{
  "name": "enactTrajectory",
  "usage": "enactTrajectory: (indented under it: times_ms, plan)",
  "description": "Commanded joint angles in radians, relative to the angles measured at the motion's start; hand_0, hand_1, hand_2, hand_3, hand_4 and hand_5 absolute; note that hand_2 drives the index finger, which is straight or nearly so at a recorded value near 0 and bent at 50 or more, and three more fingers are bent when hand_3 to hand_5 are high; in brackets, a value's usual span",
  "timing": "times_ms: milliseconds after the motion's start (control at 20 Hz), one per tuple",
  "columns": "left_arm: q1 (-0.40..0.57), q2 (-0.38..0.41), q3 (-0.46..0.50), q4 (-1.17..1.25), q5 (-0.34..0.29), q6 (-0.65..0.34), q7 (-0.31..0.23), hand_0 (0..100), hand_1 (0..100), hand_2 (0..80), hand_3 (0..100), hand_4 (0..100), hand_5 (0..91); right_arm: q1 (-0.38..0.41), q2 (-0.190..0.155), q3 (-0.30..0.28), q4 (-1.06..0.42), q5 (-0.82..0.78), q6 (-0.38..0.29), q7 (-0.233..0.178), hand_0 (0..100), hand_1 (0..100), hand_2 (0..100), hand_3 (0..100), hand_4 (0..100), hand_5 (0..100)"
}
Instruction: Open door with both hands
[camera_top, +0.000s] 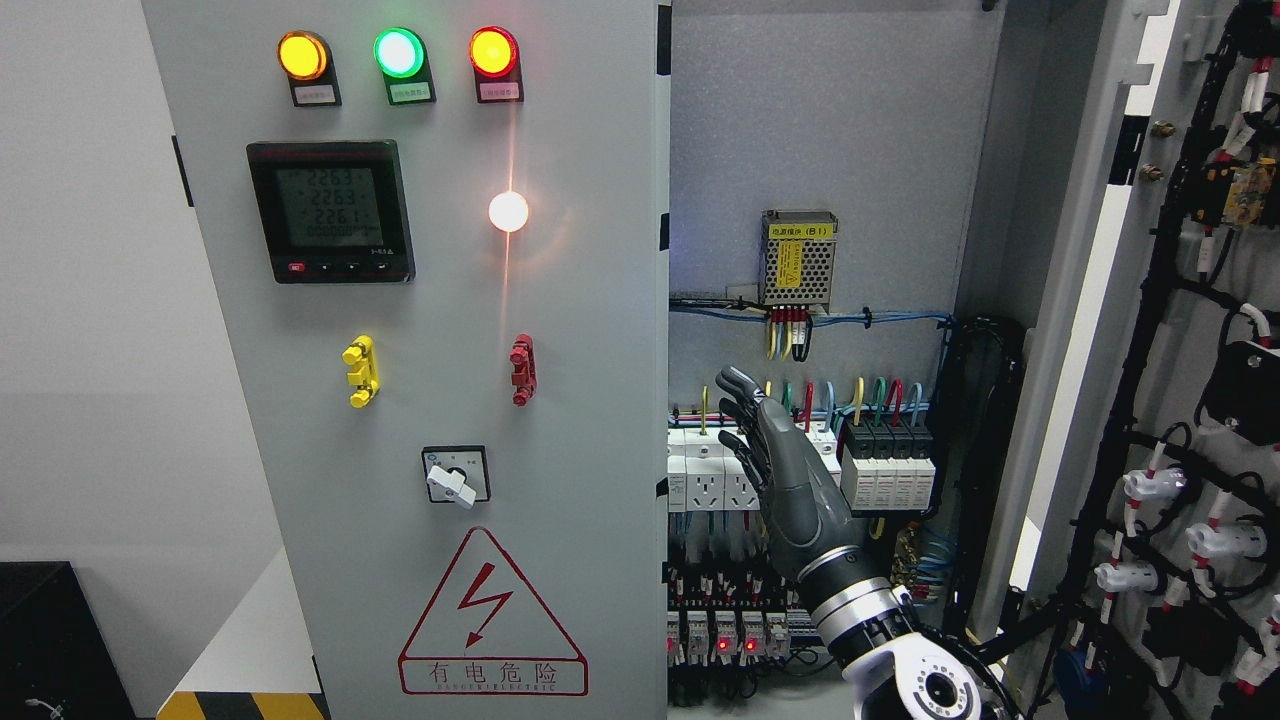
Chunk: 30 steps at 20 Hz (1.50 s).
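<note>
At the far left a pale wall stands behind a tall grey cabinet. The cabinet's left door (560, 330), its long axis upright, is shut and faces the camera. It carries three lit lamps (398, 52) along the top (yellow, green, red), a digital meter (330, 210), a yellow handle (360, 371), a red handle (521, 369), a rotary switch (455, 476) and a red warning triangle (492, 615). To its right the cabinet interior (850, 130) lies open, with a power supply (798, 259) above rows of breakers (700, 480). The right hand (785, 465), its arm entering from the lower right, is raised in front of the breakers, fingers extended upward and loosely spread, gripping nothing. At the far right, the right door (1190, 330) is swung open, its wired inner face towards the camera.
</note>
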Motion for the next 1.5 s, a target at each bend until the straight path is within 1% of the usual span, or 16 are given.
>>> enactTrajectory:
  times_ms: [0, 100, 250, 351, 401, 501, 551, 651, 1052, 1152, 1252, 1453]
  plan:
    - [0.028, 0.0, 0.0, 0.0, -0.017, -0.001, 0.0, 0, 0, 0.0, 0, 0, 0.0, -0.028, 0.021, 0.001, 0.066, -0.005, 0.004, 0.002, 19, 0, 0, 0, 0, 0]
    - [0.028, 0.0, 0.0, 0.0, -0.017, 0.001, 0.0, 0, 0, 0.0, 0, 0, 0.0, -0.028, 0.021, 0.001, 0.063, -0.025, 0.003, 0.002, 19, 0, 0, 0, 0, 0]
    - [0.028, 0.0, 0.0, 0.0, -0.017, 0.001, 0.0, 0, 0, 0.0, 0, 0, 0.0, -0.028, 0.019, 0.003, 0.062, -0.109, 0.004, 0.002, 19, 0, 0, 0, 0, 0]
    - [0.028, 0.0, 0.0, 0.0, -0.017, -0.001, 0.0, 0, 0, 0.0, 0, 0, 0.0, -0.028, 0.018, 0.001, 0.06, -0.114, 0.004, 0.003, 19, 0, 0, 0, 0, 0]
    - [0.028, 0.0, 0.0, 0.0, -0.017, -0.001, 0.0, 0, 0, 0.0, 0, 0, 0.0, -0.028, 0.018, 0.001, 0.059, -0.114, 0.004, 0.02, 19, 0, 0, 0, 0, 0]
    - [0.028, 0.0, 0.0, 0.0, -0.017, -0.001, 0.0, 0, 0, 0.0, 0, 0, 0.0, -0.028, 0.018, 0.001, 0.056, -0.114, 0.004, 0.093, 19, 0, 0, 0, 0, 0]
    - [0.028, 0.0, 0.0, 0.0, -0.017, -0.001, 0.0, 0, 0, 0.0, 0, 0, 0.0, -0.029, 0.018, 0.0, 0.056, -0.114, 0.004, 0.122, 19, 0, 0, 0, 0, 0]
    - [0.028, 0.0, 0.0, 0.0, -0.017, 0.001, 0.0, 0, 0, 0.0, 0, 0, 0.0, -0.034, 0.018, -0.008, 0.062, -0.114, 0.006, 0.127, 19, 0, 0, 0, 0, 0]
    - [0.028, 0.0, 0.0, 0.0, -0.017, -0.001, 0.0, 0, 0, 0.0, 0, 0, 0.0, -0.057, 0.016, -0.01, 0.089, -0.117, 0.006, 0.143, 19, 0, 0, 0, 0, 0]
    - [0.028, 0.0, 0.0, 0.0, -0.017, -0.001, 0.0, 0, 0, 0.0, 0, 0, 0.0, -0.057, 0.015, -0.011, 0.095, -0.119, 0.018, 0.147, 19, 0, 0, 0, 0, 0]
    - [0.028, 0.0, 0.0, 0.0, -0.017, -0.001, 0.0, 0, 0, 0.0, 0, 0, 0.0, -0.059, 0.015, -0.011, 0.1, -0.122, 0.044, 0.149, 19, 0, 0, 0, 0, 0]
    - [0.028, 0.0, 0.0, 0.0, -0.017, -0.001, 0.0, 0, 0, 0.0, 0, 0, 0.0, -0.075, 0.015, -0.011, 0.118, -0.195, 0.047, 0.149, 19, 0, 0, 0, 0, 0]
